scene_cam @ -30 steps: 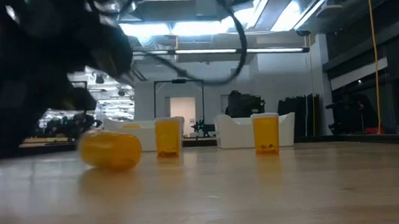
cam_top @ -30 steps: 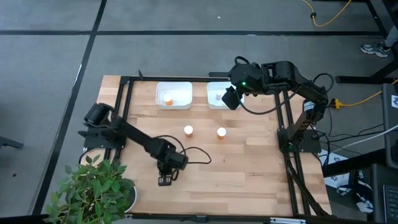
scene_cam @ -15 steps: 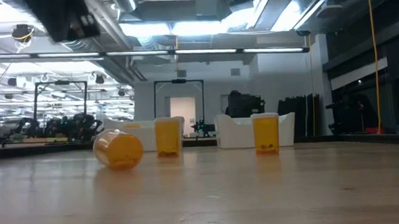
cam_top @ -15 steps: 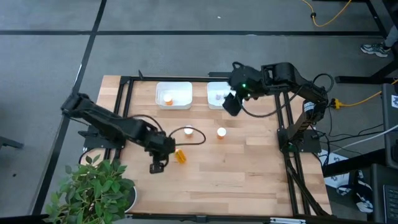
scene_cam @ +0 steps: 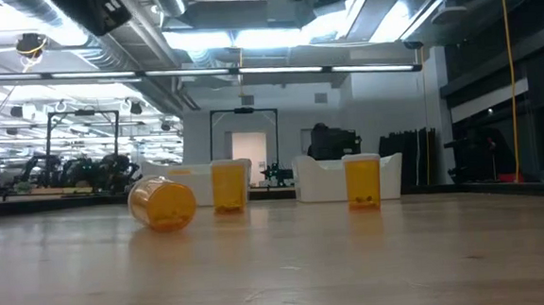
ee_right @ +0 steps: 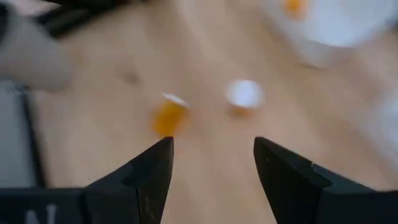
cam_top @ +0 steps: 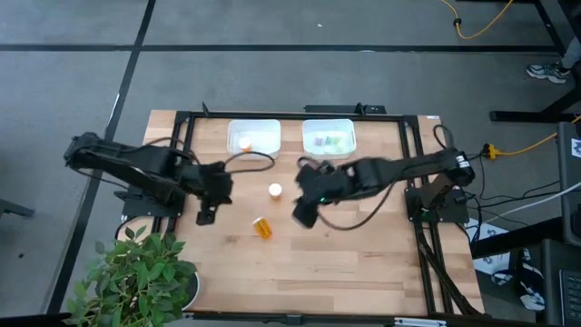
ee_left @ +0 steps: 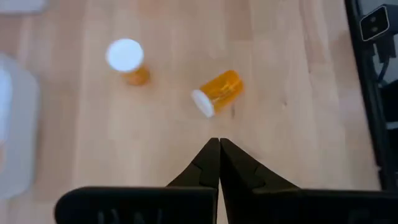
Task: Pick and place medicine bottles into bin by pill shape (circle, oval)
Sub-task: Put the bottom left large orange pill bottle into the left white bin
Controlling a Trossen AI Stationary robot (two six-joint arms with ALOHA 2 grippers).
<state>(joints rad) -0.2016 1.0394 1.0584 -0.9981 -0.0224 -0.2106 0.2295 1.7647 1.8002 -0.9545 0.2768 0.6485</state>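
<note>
While the left pincer hangs over the bench with fingers pressed together, holding nothing, one orange bottle lies tipped over nearby. The right pincer, fingers apart and empty, hovers just beside it. Another white-capped bottle stands upright near the two bins.

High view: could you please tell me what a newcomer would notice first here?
Probably the orange medicine bottle tipped on its side mid-table, near an upright white-capped bottle. The right gripper, fingers open, reaches beside them; the left gripper is shut at the table's left.
</note>
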